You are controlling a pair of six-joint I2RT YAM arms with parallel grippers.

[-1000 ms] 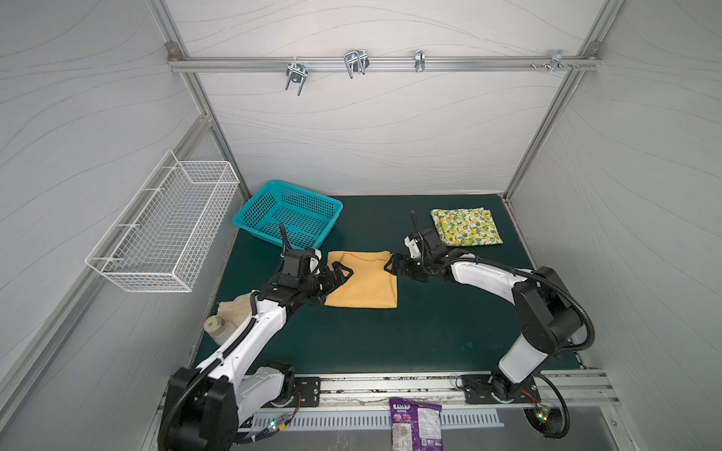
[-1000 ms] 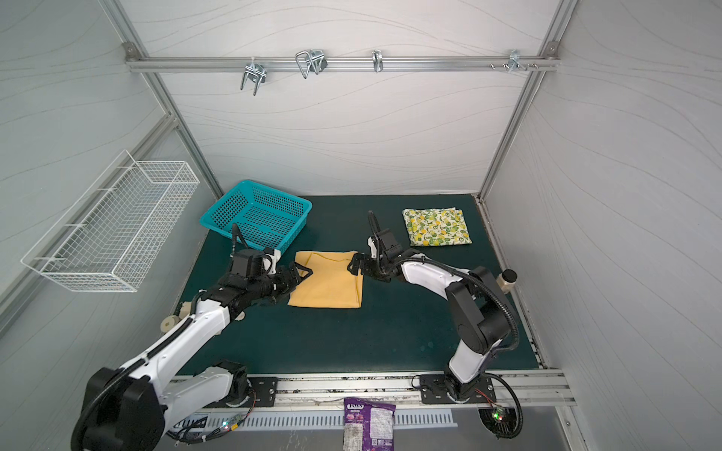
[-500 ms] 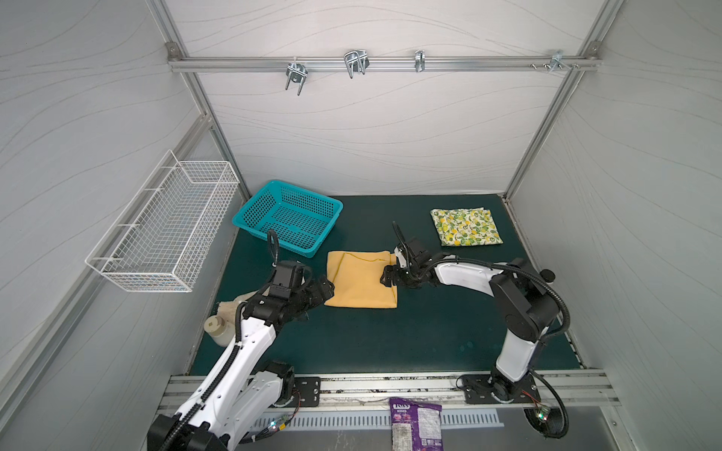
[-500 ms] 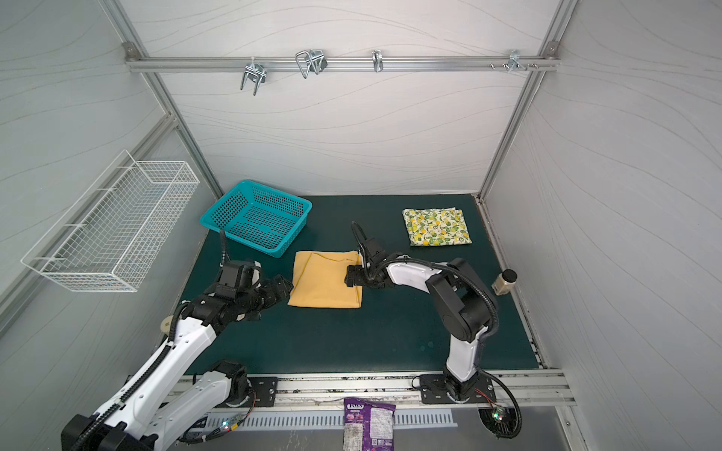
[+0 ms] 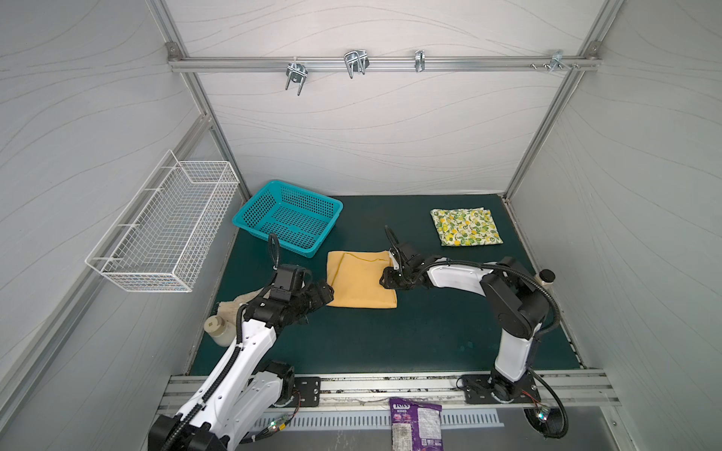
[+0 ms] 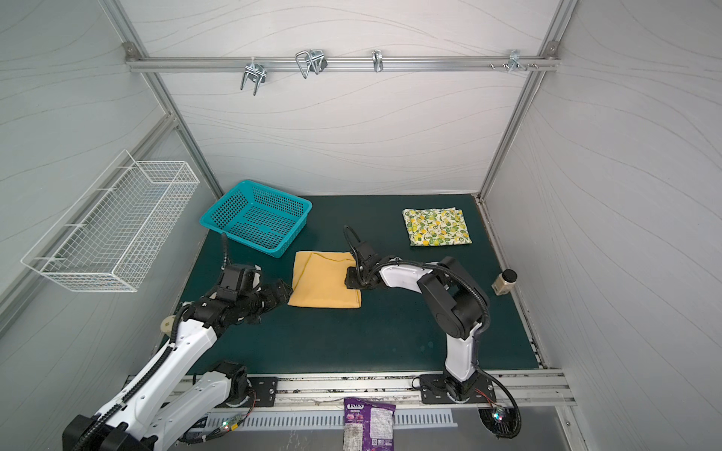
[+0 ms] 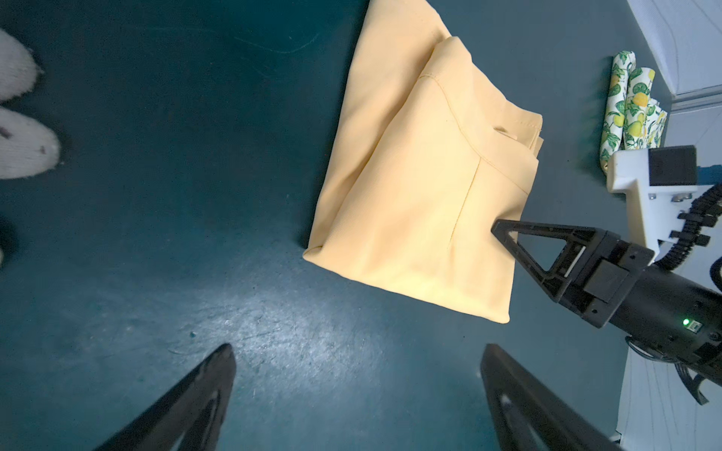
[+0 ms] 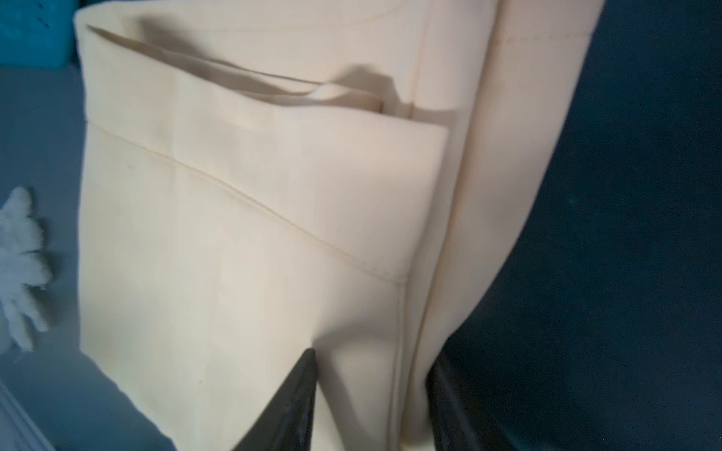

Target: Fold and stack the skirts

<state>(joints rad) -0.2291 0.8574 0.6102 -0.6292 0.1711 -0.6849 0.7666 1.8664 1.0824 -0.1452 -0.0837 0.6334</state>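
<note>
Left gripper (image 7: pixel 356 349) hangs wide open, holding nothing, over bare mat (image 5: pixel 390 336) just beside the near-left corner of the mustard skirt (image 5: pixel 357 285); a second ago it was slightly higher, over the skirt's left side. Right gripper (image 8: pixel 371 363), then spread at the far-right corner, now has jaws closing on the folded right edge, so the lift for stacking looks to be next. Lemon skirt (image 5: pixel 465 227) lies folded well apart, far right

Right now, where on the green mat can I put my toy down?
Biggest bare patch: mat between mustard skirt and front rail. Another between teal basket and lemon skirt. Crowded: the mustard skirt, left end effector and right end effector at its sides.
</note>
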